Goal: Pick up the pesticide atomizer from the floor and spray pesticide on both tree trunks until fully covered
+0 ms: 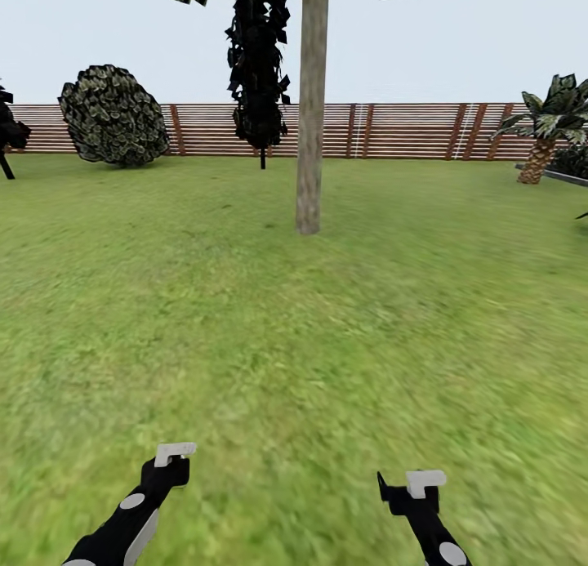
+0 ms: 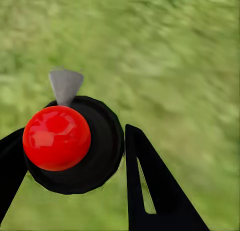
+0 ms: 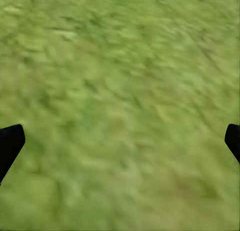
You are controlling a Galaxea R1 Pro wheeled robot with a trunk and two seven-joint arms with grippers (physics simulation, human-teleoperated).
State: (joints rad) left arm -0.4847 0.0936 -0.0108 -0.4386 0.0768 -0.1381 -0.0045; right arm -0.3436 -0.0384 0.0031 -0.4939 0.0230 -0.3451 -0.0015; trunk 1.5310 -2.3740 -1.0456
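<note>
— While the left hand (image 2: 75,156) grips the pesticide atomizer (image 2: 70,141) and the right hand (image 3: 120,141) hangs open, which step is this?
— Approaching the tree trunk (image 1: 311,141); next, close in and spray.

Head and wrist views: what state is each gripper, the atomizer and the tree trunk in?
Left gripper: shut on atomizer.
Atomizer: held, off the grass, red top and grey nozzle visible.
Right gripper: open, nothing between the fingers, over grass.
Trunk: upright, bare bark, far ahead.
</note>
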